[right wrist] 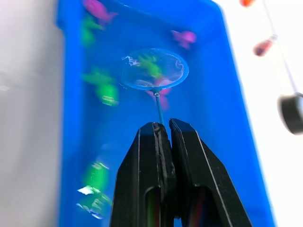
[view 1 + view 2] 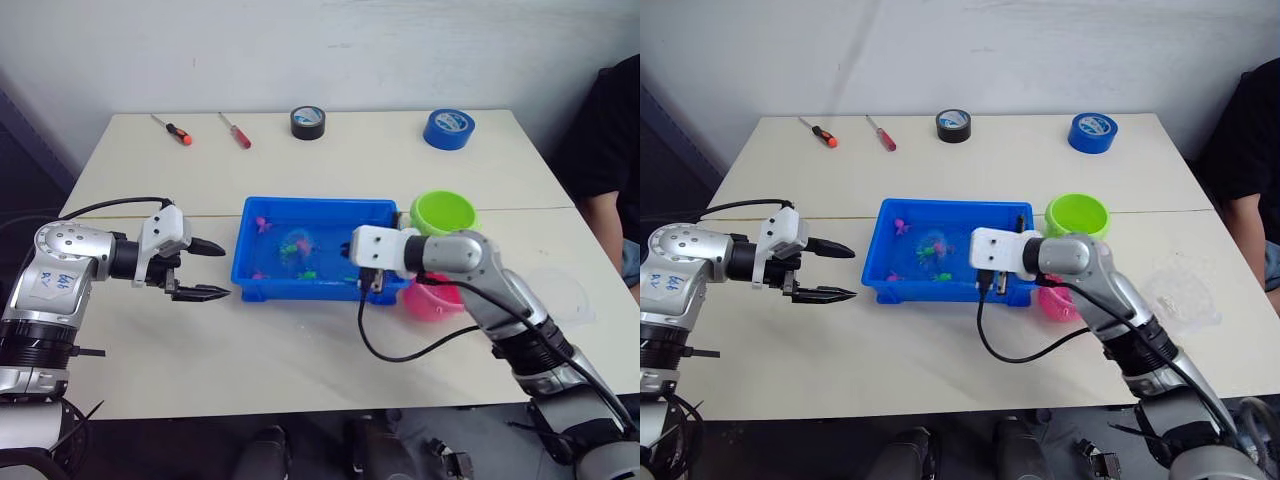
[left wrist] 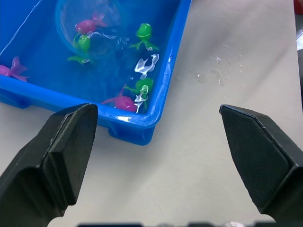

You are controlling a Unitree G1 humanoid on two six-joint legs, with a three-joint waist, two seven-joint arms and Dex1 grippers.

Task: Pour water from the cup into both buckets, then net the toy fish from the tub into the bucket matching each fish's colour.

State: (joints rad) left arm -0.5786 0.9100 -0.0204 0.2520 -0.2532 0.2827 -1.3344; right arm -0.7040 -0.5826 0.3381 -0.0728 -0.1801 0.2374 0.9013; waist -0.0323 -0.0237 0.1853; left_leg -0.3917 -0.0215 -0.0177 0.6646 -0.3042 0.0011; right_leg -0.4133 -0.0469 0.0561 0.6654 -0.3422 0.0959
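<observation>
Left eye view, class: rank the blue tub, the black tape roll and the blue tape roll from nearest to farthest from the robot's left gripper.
1. Blue tub, just beyond the open left gripper.
2. Black tape roll, at the table's far edge, centre.
3. Blue tape roll, far edge, towards the robot's right.

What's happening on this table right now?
The robot is fishing toys out of a water-filled blue tub. Its right tool is shut on the thin handle of a small net, whose hoop sits in the tub over green and pink toy fish. The left tool hangs open beside the tub's left end, holding nothing. The green bucket and pink bucket stand at the tub's right end.
</observation>
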